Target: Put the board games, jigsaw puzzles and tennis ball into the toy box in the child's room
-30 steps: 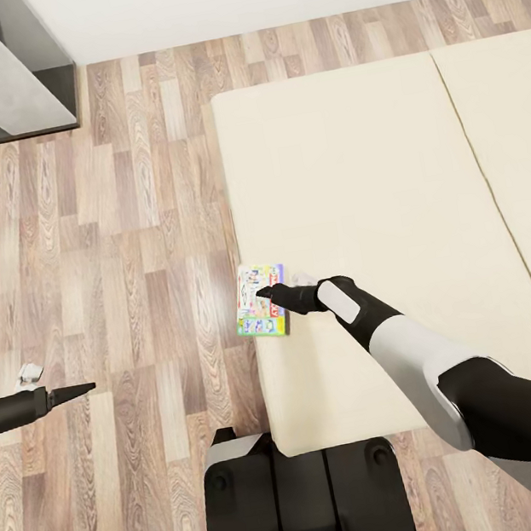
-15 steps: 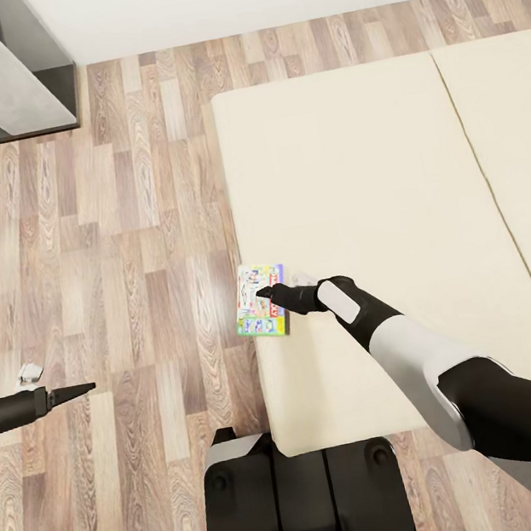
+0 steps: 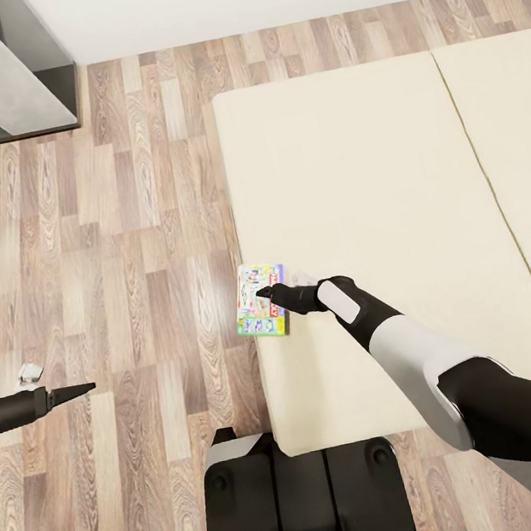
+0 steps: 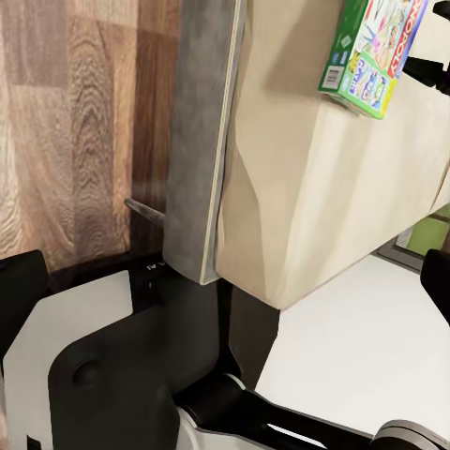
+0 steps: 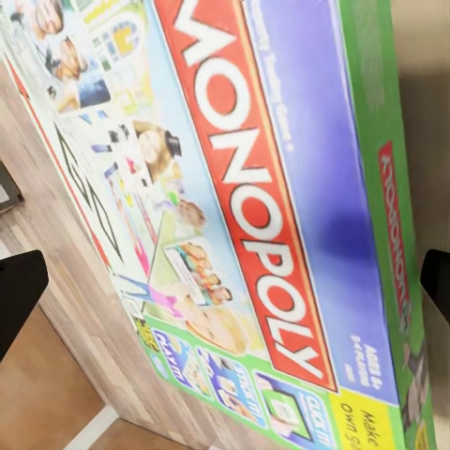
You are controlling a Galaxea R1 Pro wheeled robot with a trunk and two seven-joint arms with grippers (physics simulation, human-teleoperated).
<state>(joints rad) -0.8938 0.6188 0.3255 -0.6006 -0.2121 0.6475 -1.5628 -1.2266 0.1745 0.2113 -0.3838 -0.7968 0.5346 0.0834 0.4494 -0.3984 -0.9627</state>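
The green-edged Monopoly board game lies flat at the left edge of the bed, 1 corner overhanging the wood floor; the right claw sits over its cover, fingertips at either side in the right wrist view, spread wide with nothing pinched yet; a sound grasp probably means closing across the box's thin edges, perhaps at the overhang, and lifting level so it does not tip off; the left claw hangs over the floor, spread open and empty; the toy box is not in sight here, so its contents cannot be judged
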